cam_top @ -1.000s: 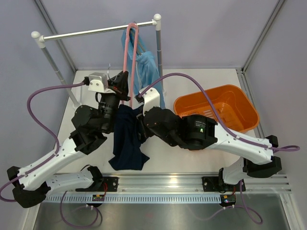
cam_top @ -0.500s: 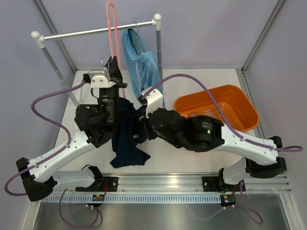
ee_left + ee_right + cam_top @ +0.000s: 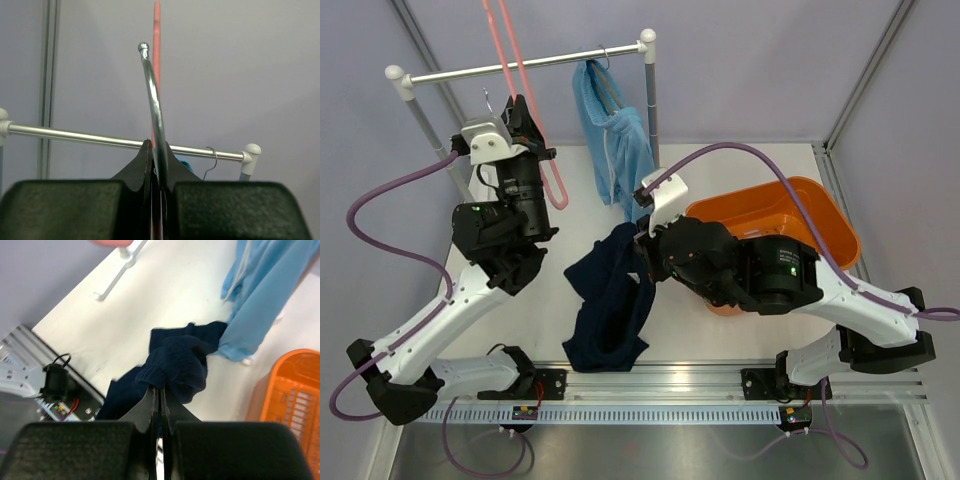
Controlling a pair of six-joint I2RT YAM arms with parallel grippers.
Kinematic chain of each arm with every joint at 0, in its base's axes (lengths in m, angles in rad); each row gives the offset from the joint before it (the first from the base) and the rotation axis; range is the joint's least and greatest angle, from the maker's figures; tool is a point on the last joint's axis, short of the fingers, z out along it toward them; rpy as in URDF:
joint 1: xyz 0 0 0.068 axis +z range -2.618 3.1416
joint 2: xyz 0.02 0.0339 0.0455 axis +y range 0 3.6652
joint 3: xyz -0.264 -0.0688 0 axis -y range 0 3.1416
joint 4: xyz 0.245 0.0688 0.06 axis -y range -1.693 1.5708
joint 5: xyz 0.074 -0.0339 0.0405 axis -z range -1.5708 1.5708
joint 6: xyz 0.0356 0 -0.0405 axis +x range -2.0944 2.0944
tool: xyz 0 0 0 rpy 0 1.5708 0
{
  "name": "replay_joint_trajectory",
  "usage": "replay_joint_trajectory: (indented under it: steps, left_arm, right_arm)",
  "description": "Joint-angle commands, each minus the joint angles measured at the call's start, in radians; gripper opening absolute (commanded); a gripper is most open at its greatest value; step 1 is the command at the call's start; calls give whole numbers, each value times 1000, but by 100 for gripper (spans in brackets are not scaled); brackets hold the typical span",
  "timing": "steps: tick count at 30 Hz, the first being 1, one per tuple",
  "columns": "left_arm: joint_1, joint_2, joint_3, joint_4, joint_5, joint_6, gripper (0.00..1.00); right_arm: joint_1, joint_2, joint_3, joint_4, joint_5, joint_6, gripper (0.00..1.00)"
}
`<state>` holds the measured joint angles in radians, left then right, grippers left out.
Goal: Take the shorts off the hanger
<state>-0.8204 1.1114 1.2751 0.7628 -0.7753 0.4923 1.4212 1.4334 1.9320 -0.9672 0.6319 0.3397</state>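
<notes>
My left gripper (image 3: 527, 118) is shut on the pink hanger (image 3: 560, 200), raised at the back left beside the rail. In the left wrist view its jaws (image 3: 156, 150) pinch the hanger's chrome hook (image 3: 152, 100), with the pink bar (image 3: 157, 30) behind. The hanger carries no cloth. My right gripper (image 3: 640, 236) is shut on the dark navy shorts (image 3: 610, 320); their lower part hangs in the air above the table. The right wrist view shows a bunched navy fold (image 3: 180, 360) clamped at the fingertips (image 3: 161, 387). The light blue shorts (image 3: 618, 135) hang from the rail on another hanger.
The clothes rail (image 3: 520, 66) spans the back on two posts, the right post (image 3: 651, 100) close behind the blue shorts. An orange basket (image 3: 815, 205) stands at the right, partly under my right arm. The table's front edge has a metal track (image 3: 660, 375).
The left arm swung the pink hanger up and to the left, away from the navy shorts. The right gripper pulled the navy shorts rightward, and they now hang free of the hanger.
</notes>
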Motion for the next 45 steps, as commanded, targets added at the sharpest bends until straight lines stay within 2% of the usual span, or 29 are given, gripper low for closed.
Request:
replay_joint_trajectory:
  steps: [1,3,6,9,10,12,13,14,16,17,19,22,27,29,34,35,36,40,45]
  left_arm:
    - [4,-57,32,-113,-21,-131,0]
    - [4,-99,-9,-193,-16,-242,0]
    - [4,-192,-68,-385,-7,-387,0]
    - [4,-238,-115,-453,-7,-438,0]
    - [4,-254,-146,-470,-2,-457,0]
    - [4,-283,-167,-523,2,-483,0]
    - [4,-288,-181,-540,4,-488,0]
    - [4,-295,-187,-549,7,-488,0]
    - [4,-297,-198,-579,10,-518,0]
    - [4,-297,-210,-585,21,-526,0]
    - [4,-298,-221,-600,30,-538,0]
    - [4,-297,-244,-605,47,-563,0]
    - [4,-298,-270,-611,62,-583,0]
    - [3,-309,-276,-614,64,-589,0]
    - [4,-332,-275,-643,68,-598,0]
    - [4,-335,-270,-661,68,-603,0]
    - [4,-338,-267,-669,68,-606,0]
    - [4,-348,-246,-729,80,-629,0]
    - [4,-357,-212,-845,96,-636,0]
  right_arm:
    - [8,-33,109,56,167,-83,0]
    - [-13,-2,166,55,257,-151,0]
    - [-88,22,313,94,288,-263,0]
    - [-175,24,384,174,305,-327,0]
    - [-186,21,415,206,325,-408,0]
    - [-194,-13,392,420,447,-538,0]
    - [-199,-34,322,541,484,-718,0]
    - [-205,-83,274,822,509,-828,0]
    - [-243,-123,193,1089,549,-1090,0]
    - [-266,-142,197,1190,554,-1135,0]
    - [-345,-152,228,1237,551,-1207,0]
    - [-401,-182,234,1315,529,-1266,0]
    - [-521,-185,197,1303,520,-1274,0]
    - [-562,-201,161,1239,520,-1214,0]
    - [-646,-252,19,1012,476,-899,0]
    - [-656,-252,7,890,441,-837,0]
    - [-668,-251,-16,846,422,-747,0]
    - [-674,-219,-83,740,391,-647,0]
    - [-680,-209,-157,690,361,-546,0]
